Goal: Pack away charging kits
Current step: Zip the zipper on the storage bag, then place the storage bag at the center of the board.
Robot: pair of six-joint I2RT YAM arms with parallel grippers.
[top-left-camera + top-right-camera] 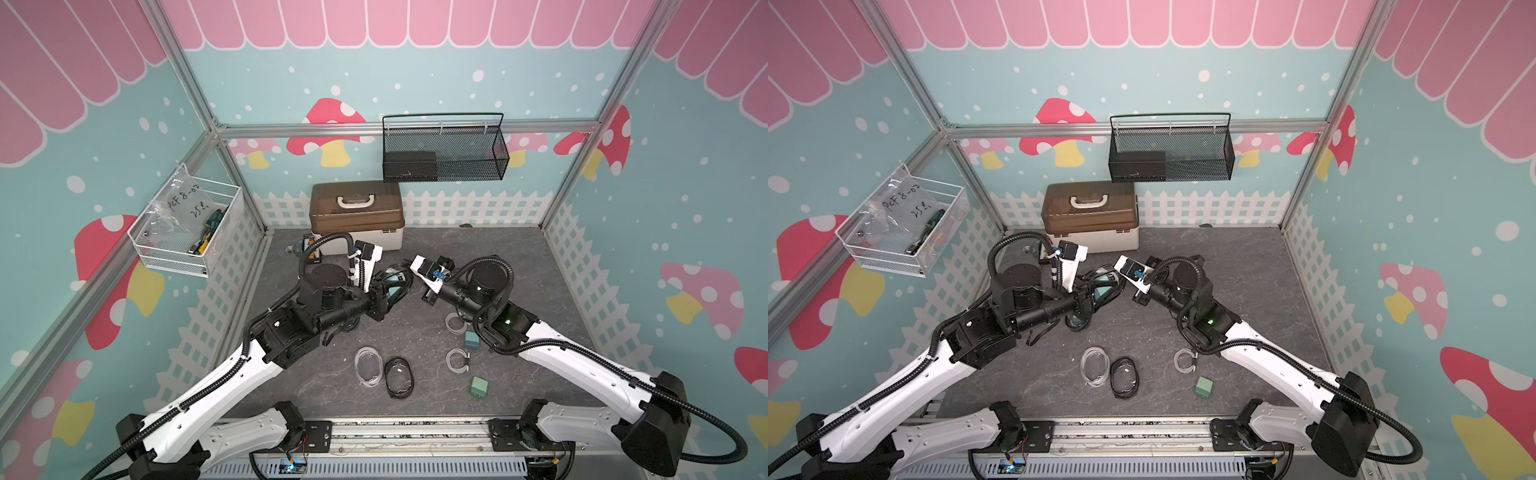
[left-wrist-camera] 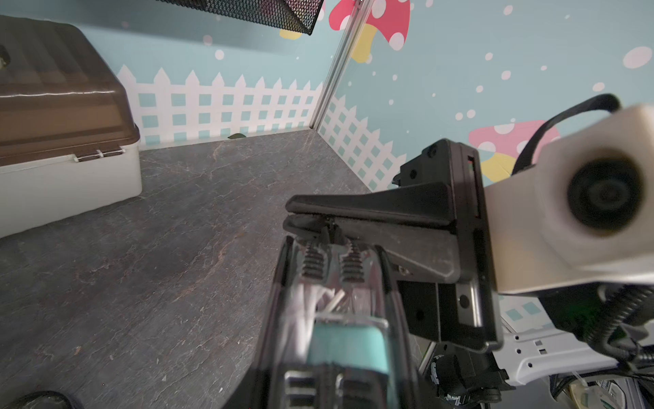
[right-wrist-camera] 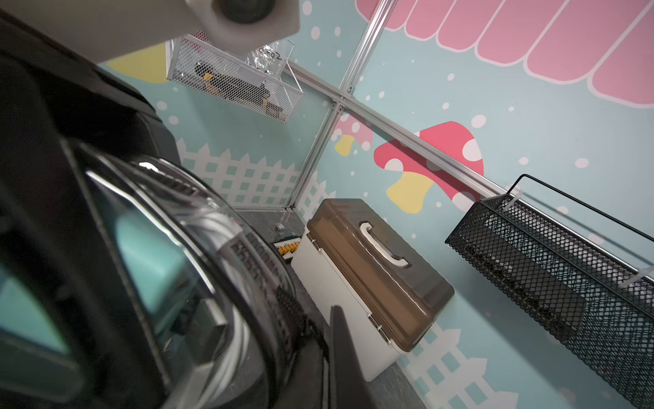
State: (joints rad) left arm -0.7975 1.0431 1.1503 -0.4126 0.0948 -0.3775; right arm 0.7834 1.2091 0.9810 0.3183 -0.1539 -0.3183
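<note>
Left pincer [image 1: 381, 300] clamps black-rimmed clear oval pouch [image 1: 398, 277] from 7 o'clock as anchor; right pincer [image 2: 294, 216] at 2 o'clock pinches its black zipper pulls [image 2: 313, 263], probably to zip it

Both top views hang high over the front of the table [image 1: 478, 249] and look down toward the back wall from far off. They share nearly everything: both arms, the box [image 1: 357, 216], the black basket [image 1: 444, 153] and the white basket [image 1: 187, 232]. The left wrist camera sits just behind the left gripper [image 1: 388, 293] and looks out along its jaws, very near the pouch [image 2: 332, 318] between them. Just beyond the jaws is the right gripper [image 2: 297, 221]. The right wrist camera looks upward past its own jaws, with the pouch close alongside. Both wrist views share the pouch, box and black basket.
</note>
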